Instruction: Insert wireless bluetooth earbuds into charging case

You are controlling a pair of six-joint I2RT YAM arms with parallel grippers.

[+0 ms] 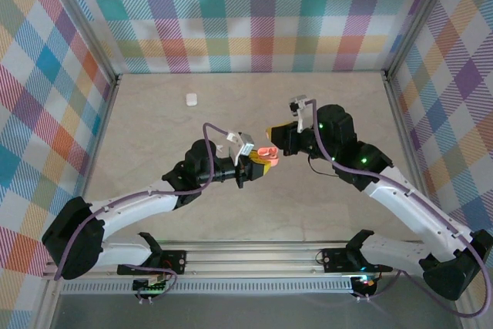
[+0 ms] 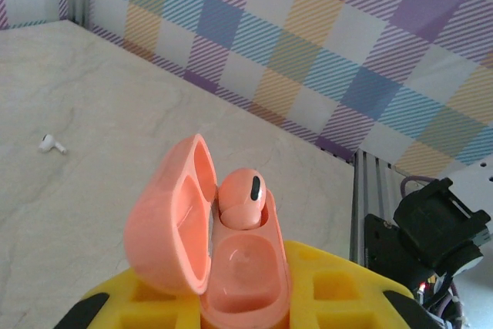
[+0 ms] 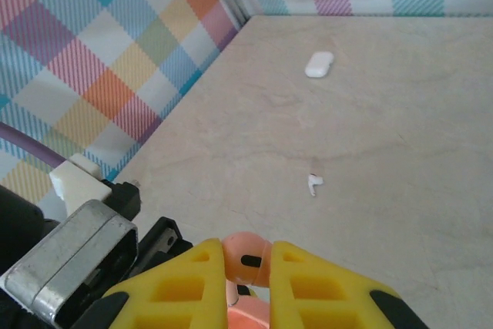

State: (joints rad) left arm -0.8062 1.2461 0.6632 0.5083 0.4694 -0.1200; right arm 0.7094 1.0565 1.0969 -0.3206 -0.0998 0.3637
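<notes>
**Handling.** The earbuds are judged very light, hard and glossy. Their rounded shells are likely to slip or twist under a pinch. The bulbous head is the best place to grip, as it leaves the stem free to lead into the socket. The pink charging case (image 2: 166,221) looks stiff and light. Its hinged lid stands open to one side and should not be knocked.

**Location.**
- One seated pink earbud (image 2: 243,198) sits in the far socket of the case.
- The near socket (image 2: 246,261) is empty.
- The held pink earbud (image 3: 248,261) is in the air just beside the case, above mid-table (image 1: 154,129).
- A white earbud (image 3: 314,183) lies loose on the table.
- A white case (image 1: 191,99) lies closed, well apart, towards the back wall.

**Left gripper** (image 1: 253,164). The yellow fingers are pressed nearly together on the lower body of the pink case. They hold it upright with the mouth open.

**Right gripper** (image 3: 247,250). The fingers are drawn close and pinch the held pink earbud by its head. The wrist view suggests the stem points downward between the fingers. It cannot be told whether the stem yet touches the case.

**Risk.** Judged moderate. A small misalignment could tip the bud out of the pinch.
</notes>
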